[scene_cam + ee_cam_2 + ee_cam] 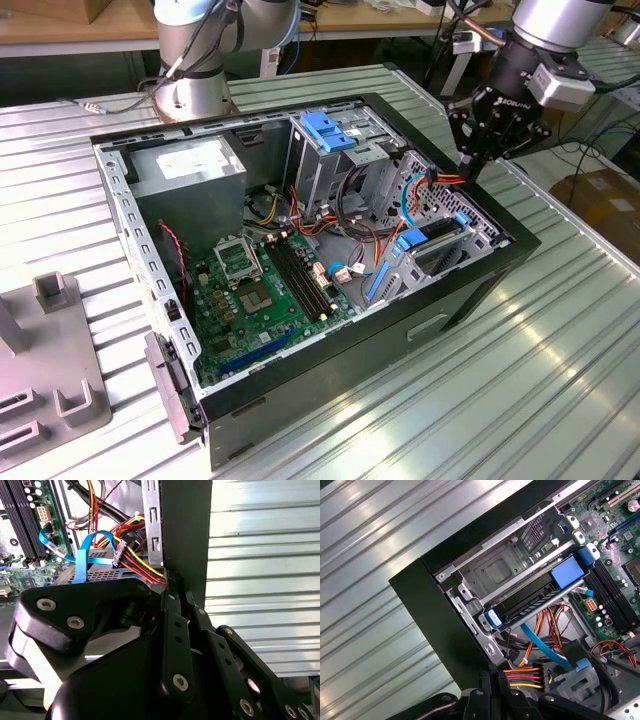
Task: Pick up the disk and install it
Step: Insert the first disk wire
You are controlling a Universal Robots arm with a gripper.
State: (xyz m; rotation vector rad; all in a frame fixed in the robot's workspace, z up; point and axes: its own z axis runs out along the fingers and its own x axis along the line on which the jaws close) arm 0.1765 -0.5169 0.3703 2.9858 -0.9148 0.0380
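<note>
Bay (496, 573) of grey metal at the case's (470, 292) end on the exterior view's right holds the disk (527, 597). Its dark body lies flat in there, with a blue tab at each end, just inside the black wall. In the exterior view the disk (432, 233) sits between the motherboard (265, 290) and that wall.

The gripper (468, 166) hangs over the far part of the same end, apart from the disk. Its tips are at the wall's rim, closed on a bundle of red, yellow and orange wires (443, 180). In the second wrist view the gripper (172, 578) has its jaws drawn together with the wires (136, 562) held between them. A flat blue cable (546, 649) crosses below the disk toward the wires.

The case lies open on a ribbed metal table (560, 385). A grey fixture (55, 395) stands on the table well off to the exterior view's left.
</note>
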